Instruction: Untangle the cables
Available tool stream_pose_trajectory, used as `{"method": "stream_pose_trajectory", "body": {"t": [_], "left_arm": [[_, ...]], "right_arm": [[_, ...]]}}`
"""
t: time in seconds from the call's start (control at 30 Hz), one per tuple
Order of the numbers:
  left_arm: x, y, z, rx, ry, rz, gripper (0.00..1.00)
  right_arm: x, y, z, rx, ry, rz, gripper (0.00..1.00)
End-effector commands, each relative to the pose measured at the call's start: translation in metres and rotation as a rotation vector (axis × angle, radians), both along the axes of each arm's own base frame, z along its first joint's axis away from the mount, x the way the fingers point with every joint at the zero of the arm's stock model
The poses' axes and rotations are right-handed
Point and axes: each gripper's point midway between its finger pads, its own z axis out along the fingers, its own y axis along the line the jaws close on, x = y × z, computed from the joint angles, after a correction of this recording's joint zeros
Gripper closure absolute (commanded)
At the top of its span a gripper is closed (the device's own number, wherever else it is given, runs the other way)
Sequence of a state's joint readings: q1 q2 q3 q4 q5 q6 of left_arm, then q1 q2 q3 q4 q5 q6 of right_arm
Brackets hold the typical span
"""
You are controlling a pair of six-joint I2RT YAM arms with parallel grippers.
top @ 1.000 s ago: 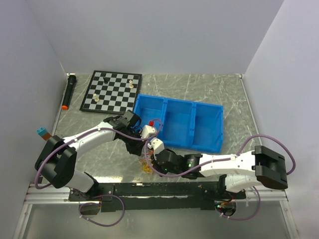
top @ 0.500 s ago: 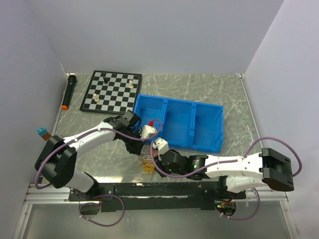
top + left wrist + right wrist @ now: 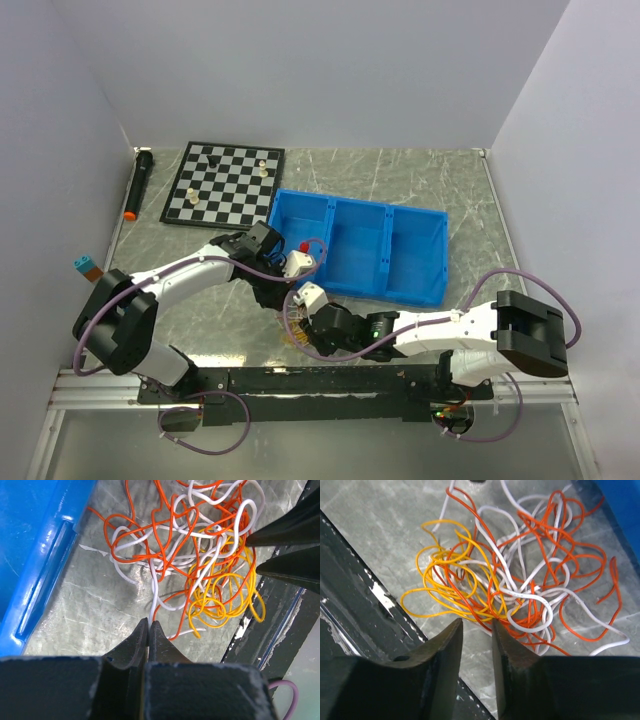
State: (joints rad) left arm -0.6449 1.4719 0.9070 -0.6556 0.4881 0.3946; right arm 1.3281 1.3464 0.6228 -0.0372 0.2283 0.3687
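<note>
The cables are a tangle of thin orange, white and yellow cords on the table just in front of the blue bin. In the left wrist view the tangle lies ahead, and a white cable runs down from it into my left gripper, which is shut on it. My left gripper sits at the tangle's left side. My right gripper is open by a narrow gap at the near edge of the tangle, beside the yellow loops, with nothing between the fingers. Its fingers show at the right of the left wrist view.
The blue three-compartment bin stands right behind the tangle, with the red end of my left gripper's purple cable showing above its left compartment. A chessboard and a black marker lie at the back left. The black base rail runs just in front of the cables.
My right arm has swung back left and its gripper has moved closer onto the tangle. My left gripper has stayed in place, shut.
</note>
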Motion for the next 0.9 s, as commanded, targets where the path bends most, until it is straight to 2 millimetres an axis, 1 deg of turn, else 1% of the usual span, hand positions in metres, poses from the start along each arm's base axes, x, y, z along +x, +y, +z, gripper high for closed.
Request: {"method": "stream_pose_trajectory", "body": {"t": [0.0,0.13,0.2,0.23,0.3,0.33,0.43,0.53,0.63,0.73,0.8,0.83,0.87], "left_arm": [[0.002,-0.004,0.001,-0.013,0.0,0.003,0.99],[0.002,-0.004,0.0,-0.012,0.006,0.003,0.99],[0.001,-0.004,0.0,-0.012,0.003,0.004,0.99],[0.002,-0.004,0.0,-0.013,0.001,0.004,0.99],[0.002,-0.003,0.0,-0.011,-0.002,0.004,0.99],[0.002,-0.003,0.0,-0.009,-0.003,0.003,0.99],[0.003,-0.003,-0.001,-0.01,-0.002,0.007,0.99],[0.003,-0.004,0.0,-0.013,-0.001,0.008,0.99],[0.004,-0.003,0.0,-0.007,-0.007,0.012,0.99],[0.005,-0.001,-0.001,0.002,-0.014,0.015,0.99],[0.006,0.001,0.001,0.009,-0.029,0.017,0.99],[0.008,0.002,0.002,0.013,-0.04,0.023,0.99],[0.01,0.004,0.004,0.016,-0.052,0.03,0.99]], "right_arm": [[0.013,0.024,0.03,0.104,-0.061,-0.013,0.67],[0.011,0.025,0.032,0.105,-0.056,0.002,0.82],[0.011,0.021,0.034,0.106,-0.054,-0.005,0.91],[0.01,0.019,0.035,0.11,-0.052,-0.009,0.99],[0.01,0.014,0.04,0.132,-0.048,-0.031,1.0],[0.008,0.005,0.037,0.117,-0.041,-0.042,1.0],[0.005,-0.006,0.034,0.126,-0.027,-0.067,1.0],[0.005,-0.011,0.034,0.139,-0.023,-0.083,1.0],[0.006,-0.012,0.036,0.137,-0.024,-0.089,1.0],[0.007,-0.015,0.042,0.147,-0.031,-0.102,1.0],[0.005,-0.02,0.051,0.165,-0.033,-0.111,1.0],[0.005,-0.024,0.059,0.184,-0.035,-0.127,1.0],[0.004,-0.029,0.064,0.194,-0.035,-0.141,1.0]]}}
